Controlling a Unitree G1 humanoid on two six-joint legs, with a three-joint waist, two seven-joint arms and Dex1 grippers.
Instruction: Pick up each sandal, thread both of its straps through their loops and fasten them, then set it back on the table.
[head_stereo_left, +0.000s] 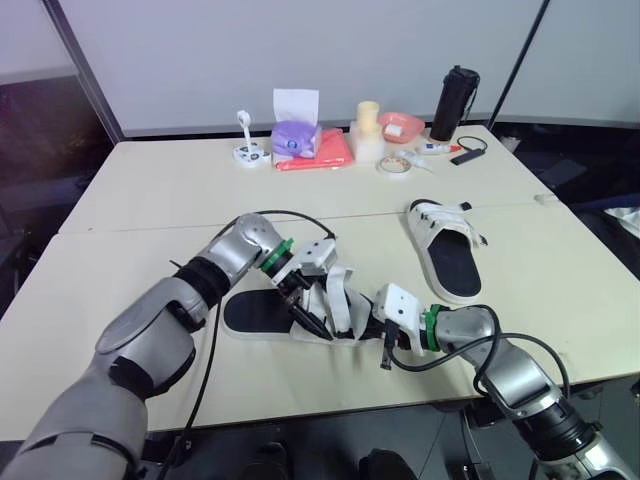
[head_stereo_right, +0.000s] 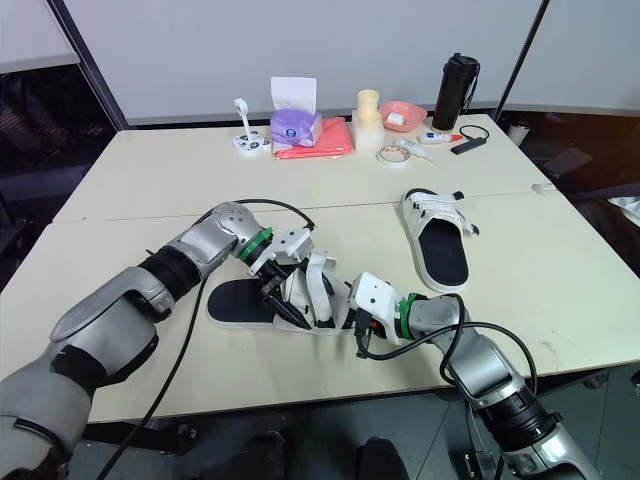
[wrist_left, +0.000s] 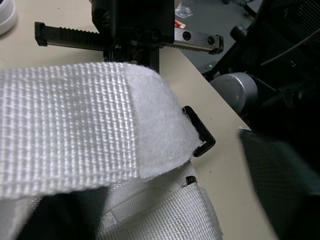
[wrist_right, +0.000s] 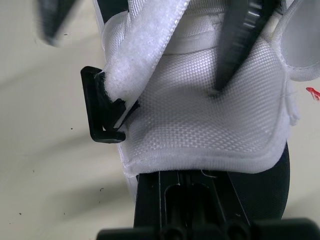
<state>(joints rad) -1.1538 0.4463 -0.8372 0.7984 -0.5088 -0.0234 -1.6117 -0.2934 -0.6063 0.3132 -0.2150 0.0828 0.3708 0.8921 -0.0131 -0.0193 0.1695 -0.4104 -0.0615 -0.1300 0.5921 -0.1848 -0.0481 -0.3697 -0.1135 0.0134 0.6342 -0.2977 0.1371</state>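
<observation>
Left end effector (head_stereo_left: 302, 305), seemingly wide, straddles the strap (wrist_right: 145, 45) to feed the loop (wrist_right: 97, 112); right end effector (head_stereo_left: 385, 335) steadies the sandal (head_stereo_left: 255, 315), its jaws shut.

Bright, even overhead illum. on table (head_stereo_left: 150, 200); soft, faint shadow under sandal (head_stereo_left: 250, 312); bkgd at sides dim.

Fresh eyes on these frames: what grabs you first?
The left end effector and right end effector crowd one sandal near the table's front edge. Its white strap is raised, with the end at a black loop. A second sandal lies flat farther right, and a black bottle stands among clutter at the far edge.
</observation>
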